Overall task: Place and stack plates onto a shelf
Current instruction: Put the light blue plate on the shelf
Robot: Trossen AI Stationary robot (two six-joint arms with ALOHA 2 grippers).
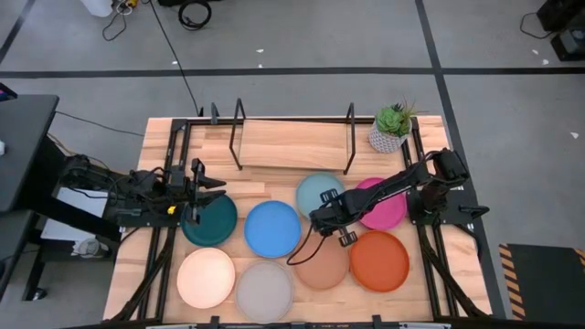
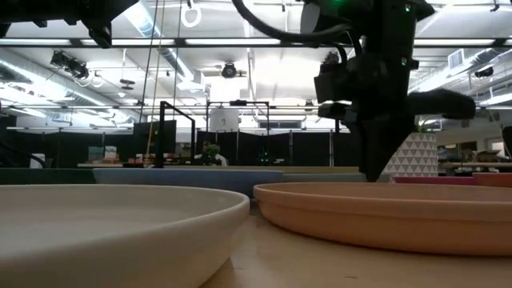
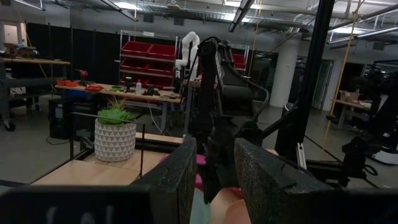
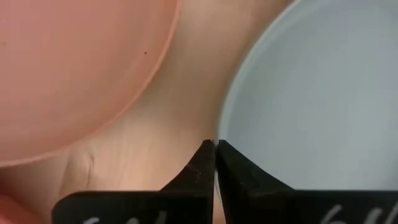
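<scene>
High view: the shelf (image 1: pixel 292 144) is standing at the table's far edge, its wooden board bare. Eight plates are lying in front of it on the table (image 1: pixel 164 265): dark teal plate (image 1: pixel 215 222), blue plate (image 1: pixel 272 228), light blue plate (image 1: pixel 315 194), magenta plate (image 1: pixel 388 208), cream plate (image 1: pixel 206 278), grey plate (image 1: pixel 264 291), peach plate (image 1: pixel 320 265), orange-red plate (image 1: pixel 379 260). The left gripper (image 1: pixel 203 183) is waiting above the teal plate's edge. The right gripper (image 1: pixel 322 217) is reaching down at the light blue plate's near rim.

Low view: grey and peach plates are filling the foreground.

Left wrist view: its fingers (image 3: pixel 177 174) are standing slightly apart, empty.

Right wrist view: the fingertips (image 4: pixel 205 158) are pinching the light blue plate's rim, jaws nearly closed.
</scene>
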